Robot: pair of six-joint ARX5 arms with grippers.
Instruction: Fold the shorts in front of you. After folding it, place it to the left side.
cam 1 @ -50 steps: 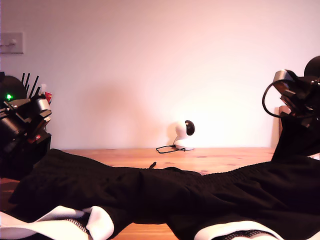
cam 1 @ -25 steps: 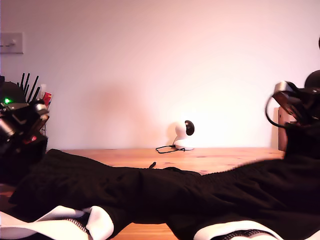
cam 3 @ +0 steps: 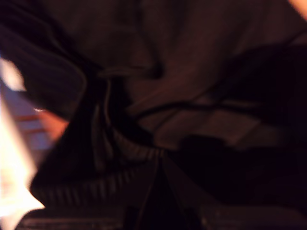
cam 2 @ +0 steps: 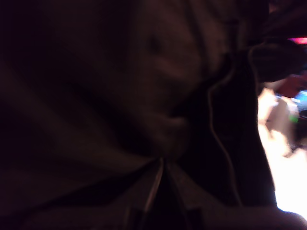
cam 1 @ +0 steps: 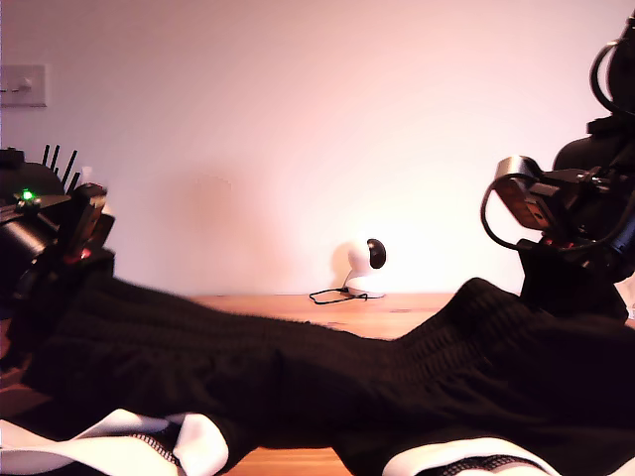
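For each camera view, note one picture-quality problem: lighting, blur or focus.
Exterior view: pinkish cast on the wall, and the shorts are so dark that folds barely show. First wrist view: underexposed, blurred fabric fills it, with a blown-out bright patch at one edge. Second wrist view: also dark and soft, only the ribbed waistband is faintly readable.

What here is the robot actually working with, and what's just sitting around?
Part of the job:
- the shorts, black with white bands, its far edge lifted at both ends by the arms
- the wooden table it lies on

Just lying about:
- the small white camera and its cable
- the wall switch
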